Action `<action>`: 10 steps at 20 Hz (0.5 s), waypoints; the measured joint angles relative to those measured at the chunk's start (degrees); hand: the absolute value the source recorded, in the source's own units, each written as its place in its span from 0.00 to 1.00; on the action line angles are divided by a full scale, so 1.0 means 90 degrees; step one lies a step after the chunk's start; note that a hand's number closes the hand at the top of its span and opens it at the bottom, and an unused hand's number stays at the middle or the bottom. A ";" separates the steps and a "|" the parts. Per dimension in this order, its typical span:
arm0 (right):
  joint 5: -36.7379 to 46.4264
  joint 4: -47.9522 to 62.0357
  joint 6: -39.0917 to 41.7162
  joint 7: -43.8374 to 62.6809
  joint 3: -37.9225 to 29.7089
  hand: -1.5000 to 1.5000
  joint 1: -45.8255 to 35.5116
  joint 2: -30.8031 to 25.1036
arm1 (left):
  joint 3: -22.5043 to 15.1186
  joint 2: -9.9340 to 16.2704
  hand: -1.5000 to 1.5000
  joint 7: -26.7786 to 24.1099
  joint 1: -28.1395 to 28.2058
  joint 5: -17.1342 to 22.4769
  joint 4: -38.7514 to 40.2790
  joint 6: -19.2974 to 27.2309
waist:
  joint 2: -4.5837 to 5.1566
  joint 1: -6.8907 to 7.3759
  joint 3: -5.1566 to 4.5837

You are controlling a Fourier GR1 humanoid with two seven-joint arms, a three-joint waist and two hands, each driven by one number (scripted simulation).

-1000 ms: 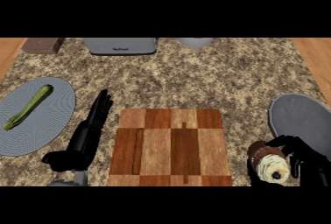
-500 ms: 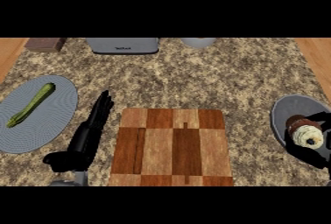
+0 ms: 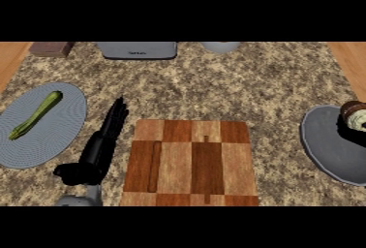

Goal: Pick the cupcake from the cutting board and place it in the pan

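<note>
Resting left robot hand (image 3: 100,145), fingers straight, beside cutting board (image 3: 190,162); cupcake (image 3: 355,116) over pan (image 3: 332,145).

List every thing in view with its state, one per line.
Cupcake: over the pan's right side, at the view's edge.
Pan: on the counter, right of the board.
Cutting board: bare.
Left robot hand: open, resting beside the board.
Green vegetable: lying on the plate.

Cupcake (image 3: 355,117) moved from beside cutting board (image 3: 190,162) to over pan (image 3: 330,145), now higher near its far right edge; right hand mostly out of view.
</note>
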 measured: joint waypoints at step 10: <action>-0.0120 0.2950 0.1697 -0.0215 0.0151 0.00 -0.1296 -0.0503 | -0.0092 -0.0036 0.50 0.0238 -0.0169 -0.0047 -0.0174 -0.0047 | 0.0060 0.0199 0.0005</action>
